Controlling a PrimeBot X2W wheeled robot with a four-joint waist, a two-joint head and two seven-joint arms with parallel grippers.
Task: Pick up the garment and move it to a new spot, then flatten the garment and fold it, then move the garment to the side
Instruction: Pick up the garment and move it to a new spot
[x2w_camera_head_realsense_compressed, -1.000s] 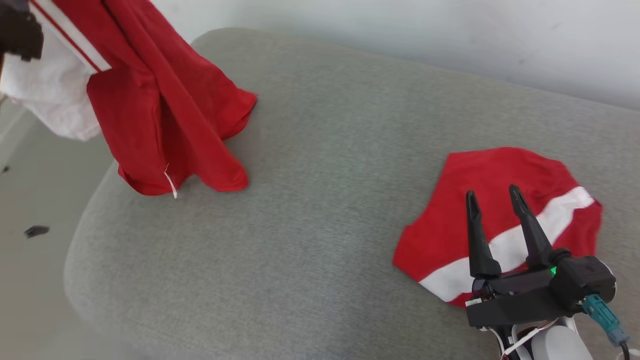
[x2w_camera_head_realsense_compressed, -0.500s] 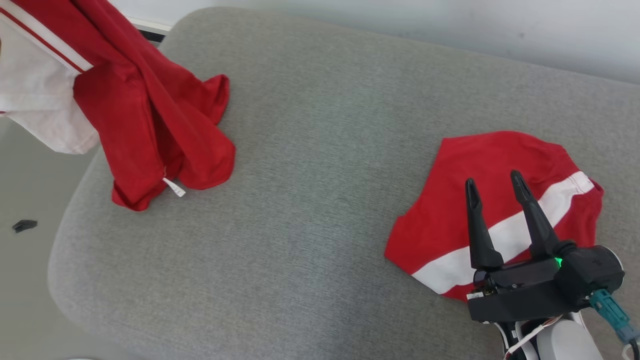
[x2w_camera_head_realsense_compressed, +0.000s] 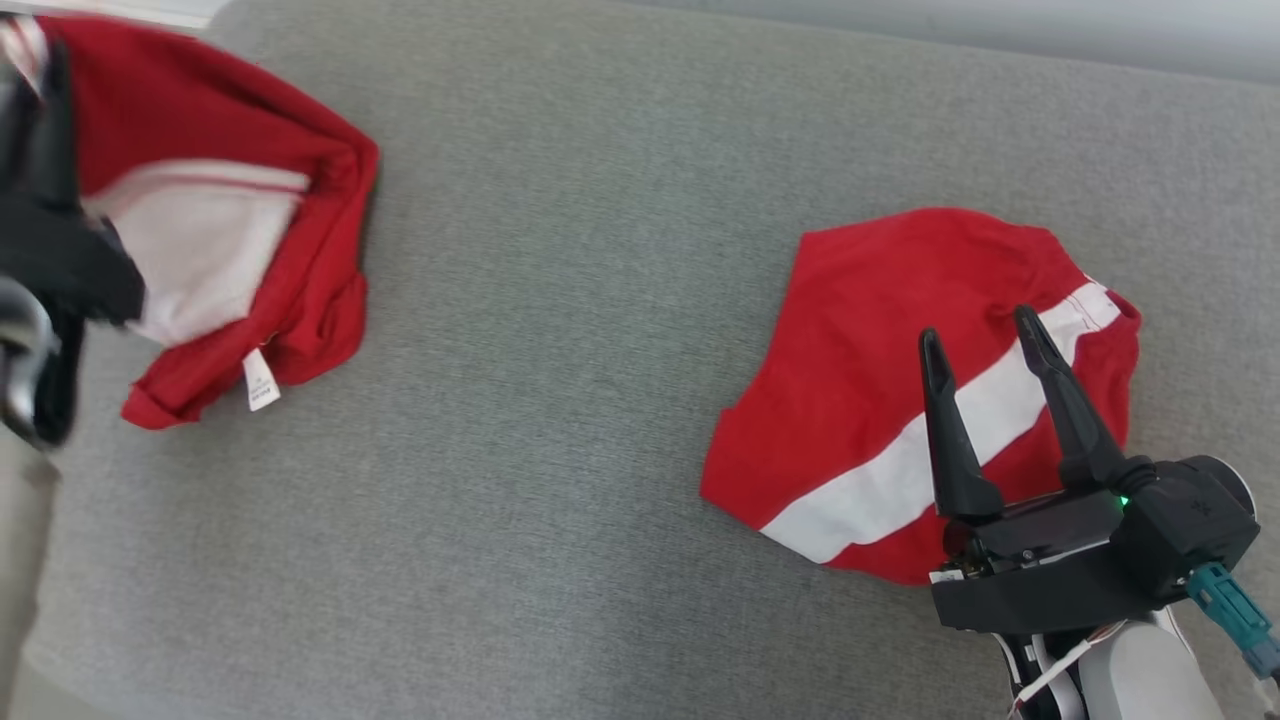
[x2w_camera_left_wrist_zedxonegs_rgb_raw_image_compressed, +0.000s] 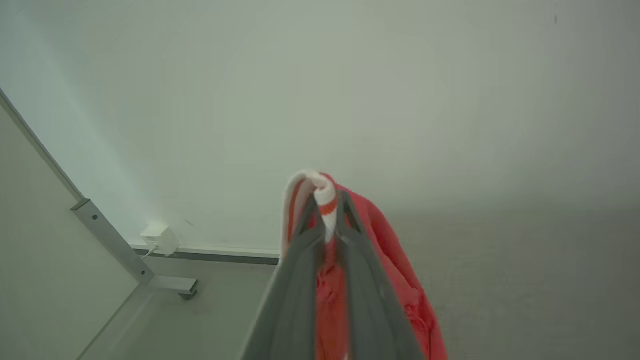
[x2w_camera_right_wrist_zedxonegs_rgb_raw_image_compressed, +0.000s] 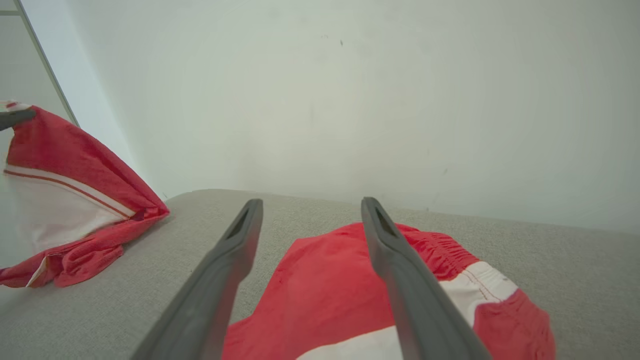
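— How do your left jaws stand?

— My left jaws are pressed together on a rolled edge of the garment. In the left wrist view a white fold with a red band pokes out at the tips of the left fingers, and red cloth hangs down on their right in that view.

— Where is that garment?

— At the left end of the grey cushion. Its top is lifted in my grip, and its lower folds sit bunched on the cushion. The cloth is red, thin and crumpled, with a white panel edged by a narrow red line.

— Any writing on it?

— A small white label hangs at the lower hem. It carries marks, but they are too small to read.

— And the right jaws?

— Apart, with nothing between them. The right fingers are long, dark and tapering. They hover above a second red garment, which lies flat on the cushion, well apart from the first. A broad white stripe crosses it at a slant, and one edge is gathered like an elastic waistband.

— The cushion itself?

— Woven grey upholstery with a rounded edge, set against a plain pale wall.
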